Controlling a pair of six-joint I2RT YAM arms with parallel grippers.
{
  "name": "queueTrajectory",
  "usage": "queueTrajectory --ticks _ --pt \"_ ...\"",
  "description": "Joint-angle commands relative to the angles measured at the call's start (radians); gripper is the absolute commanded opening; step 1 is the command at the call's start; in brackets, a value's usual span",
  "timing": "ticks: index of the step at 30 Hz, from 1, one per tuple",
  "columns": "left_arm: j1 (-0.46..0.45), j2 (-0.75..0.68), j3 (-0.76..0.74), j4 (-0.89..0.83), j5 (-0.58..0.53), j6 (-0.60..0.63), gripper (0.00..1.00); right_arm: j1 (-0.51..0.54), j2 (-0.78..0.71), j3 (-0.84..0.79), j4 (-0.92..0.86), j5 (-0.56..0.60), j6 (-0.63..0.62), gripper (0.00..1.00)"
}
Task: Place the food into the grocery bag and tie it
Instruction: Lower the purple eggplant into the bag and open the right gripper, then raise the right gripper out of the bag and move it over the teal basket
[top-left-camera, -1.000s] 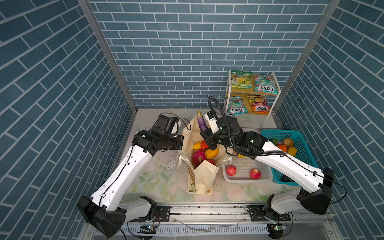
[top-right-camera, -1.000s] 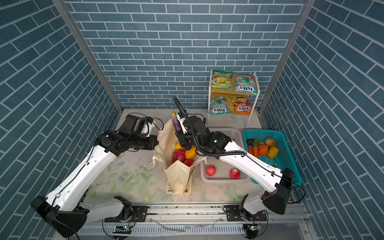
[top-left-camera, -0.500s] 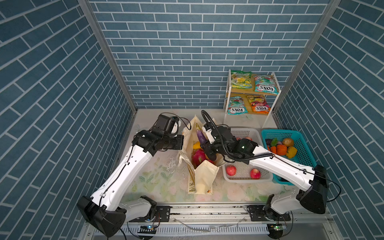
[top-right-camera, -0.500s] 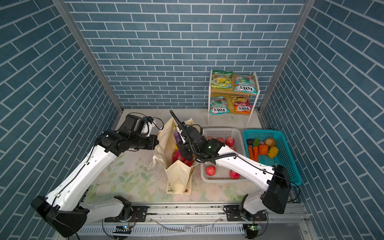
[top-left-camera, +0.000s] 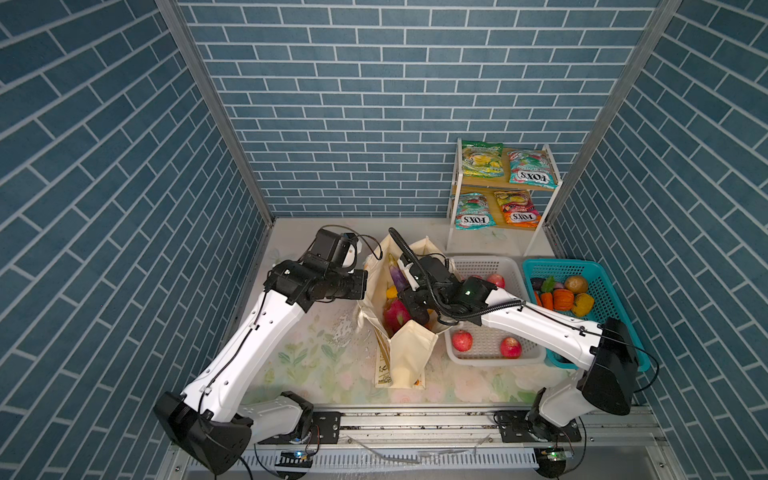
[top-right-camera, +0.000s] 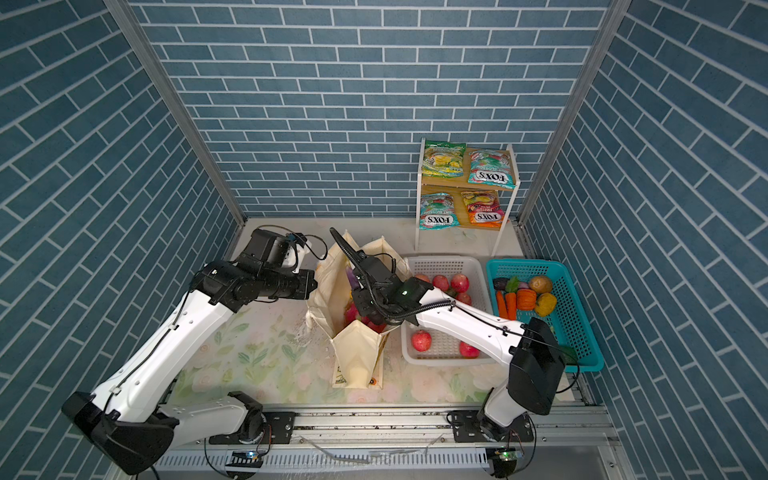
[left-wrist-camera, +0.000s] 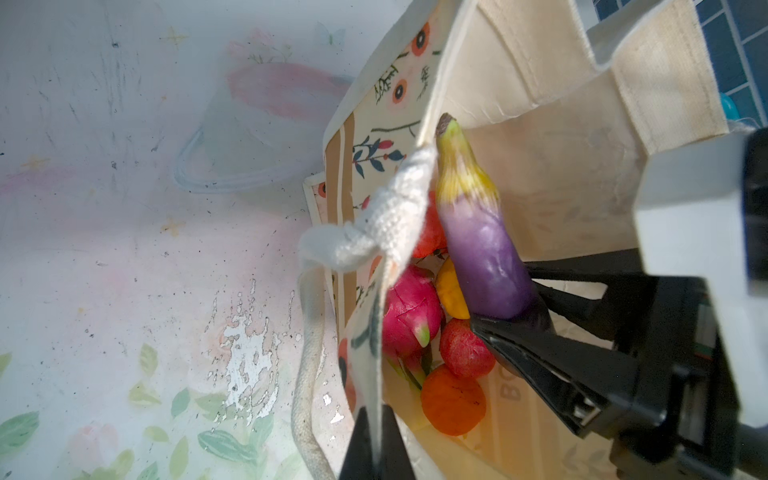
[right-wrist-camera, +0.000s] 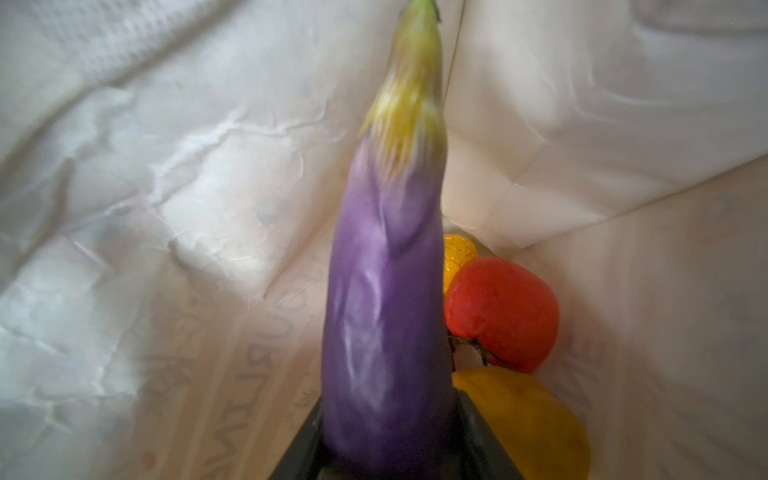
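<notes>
Judged light, firm and slick-skinned, so best taken at its thick end, the long purple aubergine (left-wrist-camera: 482, 249), fading to a yellow-green stalk tip, is clasped right there by the right gripper (right-wrist-camera: 386, 444) inside the tall cream floral canvas tote (top-left-camera: 403, 361), whose rim is pinched tight by the left gripper (left-wrist-camera: 376, 444).

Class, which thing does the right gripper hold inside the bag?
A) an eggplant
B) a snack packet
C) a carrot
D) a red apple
A: the right gripper is closed on the thick end of the purple eggplant, inside the bag.
</notes>
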Motion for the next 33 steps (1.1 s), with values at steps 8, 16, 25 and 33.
queueTrajectory --ticks 8,16,25,33 --pt "-0.002 -0.015 0.009 0.024 -0.008 0.009 0.0 0.001 0.035 0.021 -0.041 0.044 0.003 0.47" --pt "-0.003 -0.014 0.008 0.024 -0.008 0.011 0.0 0.002 0.028 0.064 -0.068 0.051 -0.031 0.99" --pt "-0.003 -0.011 0.011 0.023 -0.011 0.016 0.0 0.001 -0.045 0.2 -0.159 0.129 -0.137 0.99" --pt "-0.003 -0.014 0.011 0.021 -0.011 0.016 0.0 0.0 -0.196 0.281 -0.167 0.376 -0.291 0.99"
